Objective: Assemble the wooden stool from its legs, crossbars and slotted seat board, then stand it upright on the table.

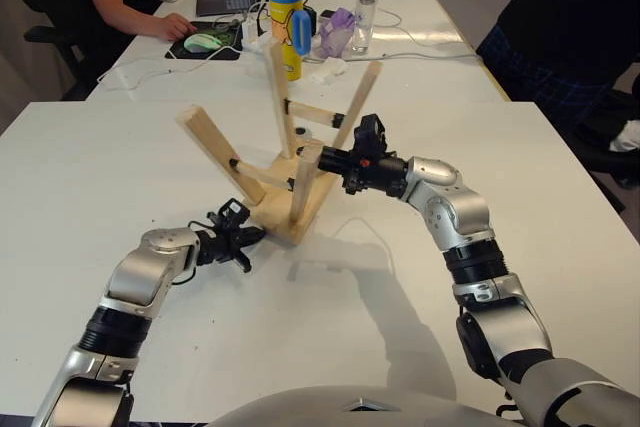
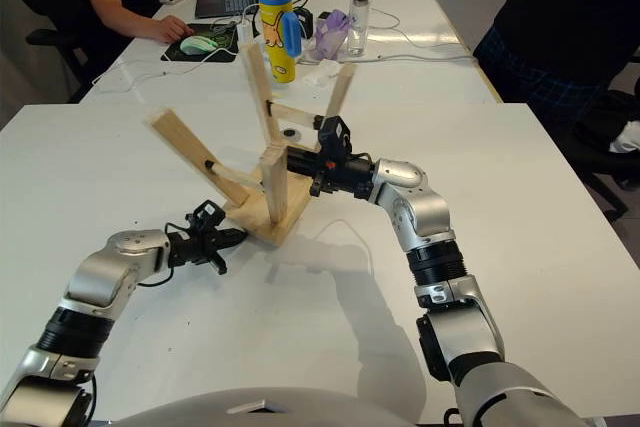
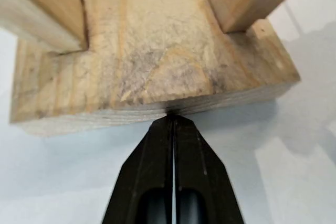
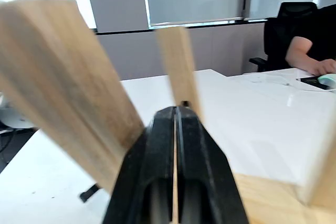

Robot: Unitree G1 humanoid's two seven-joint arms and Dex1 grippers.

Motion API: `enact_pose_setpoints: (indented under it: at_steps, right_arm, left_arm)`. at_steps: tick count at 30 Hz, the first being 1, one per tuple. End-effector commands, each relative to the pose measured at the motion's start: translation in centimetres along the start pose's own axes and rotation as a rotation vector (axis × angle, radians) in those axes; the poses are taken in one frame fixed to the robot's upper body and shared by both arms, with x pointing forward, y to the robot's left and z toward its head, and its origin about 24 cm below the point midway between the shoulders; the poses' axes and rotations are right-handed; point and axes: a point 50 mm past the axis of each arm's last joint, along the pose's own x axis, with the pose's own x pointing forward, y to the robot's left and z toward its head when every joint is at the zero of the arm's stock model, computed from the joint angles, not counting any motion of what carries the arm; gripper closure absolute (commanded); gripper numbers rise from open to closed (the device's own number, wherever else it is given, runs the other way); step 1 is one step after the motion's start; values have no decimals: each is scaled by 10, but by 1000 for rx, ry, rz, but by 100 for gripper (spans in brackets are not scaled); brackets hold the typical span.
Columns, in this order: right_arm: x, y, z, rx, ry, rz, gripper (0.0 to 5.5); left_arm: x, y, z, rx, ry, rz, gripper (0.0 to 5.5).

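**Left gripper's tip meeting upturned stool's seat edge**

Nearest the camera, the black two-fingered left gripper point(image 1: 244, 239) is holding its clenched, empty fingers against the near edge of the pale wooden stool point(image 1: 290, 172). The stool is sitting mid-table on the white table point(image 1: 520, 177), lying upside down on its slotted seat board point(image 3: 152, 72), with its four legs pointing up and splaying outward. To the right, the black right gripper point(image 1: 332, 160), likewise clenched on nothing, is touching the stool's near leg point(image 1: 305, 187).

Neither tool is grasping wood, so the risk is looking plain. A push from a pinched tip could be slipping off the grain, letting the stool slide away or topple onto its side. A hard shove might also be loosening a leg from its slot.

On the far table, a yellow plastic tumbler with a blue handle point(image 1: 287, 27) is carrying print too small to read. No writing is showing on the stool.
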Motion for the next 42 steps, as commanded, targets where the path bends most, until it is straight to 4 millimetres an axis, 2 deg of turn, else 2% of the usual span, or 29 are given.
enact_pose_setpoints:
  at_steps: [1,3,5,6,8,10,12,15,17,21,25,28,32,36,39,42]
  right_arm:
    - [20,22,-24,59,41,-54,550]
    - [23,26,-38,88,67,-178,550]
    - [17,19,-49,127,99,-428,550]
    - [14,21,-50,163,87,-481,550]
    - [13,40,-45,235,32,-483,550]
    - [11,64,-39,341,-24,-413,550]
    - [1,84,-38,430,-12,-362,550]
    - [-27,101,-55,507,182,-352,550]
    - [-56,104,-69,501,301,-453,550]
    - [-96,108,-72,367,296,-671,550]
    - [-148,100,-88,207,429,-1015,550]
    - [-165,85,-90,116,472,-1130,550]
    - [-160,72,-94,74,479,-1143,550]
    - [-131,64,-98,86,428,-1037,550]
    - [-100,74,-95,144,360,-893,550]
    - [-78,89,-87,163,316,-764,550]
  left_arm:
    - [14,-5,-3,-9,19,39,547]
    - [20,-8,2,-10,-6,59,547]
    - [23,-11,6,6,-31,99,547]
    - [24,-12,8,9,-46,121,547]
    - [22,-14,10,34,-63,180,547]
    - [18,-15,11,19,-101,249,547]
    - [12,-16,12,7,-142,327,547]
    - [0,-17,9,15,-180,440,547]
    - [-7,-23,3,-1,-188,475,547]
    - [-24,-35,-12,-18,-165,520,547]
    - [-29,-56,-33,-37,-84,446,547]
    - [-25,-64,-38,-49,-50,396,547]
    - [-14,-68,-33,-34,-48,339,547]
    - [-4,-71,-25,-32,-50,280,547]
    - [-1,-72,-22,-11,-49,228,547]
    - [2,-75,-18,-13,-75,156,547]
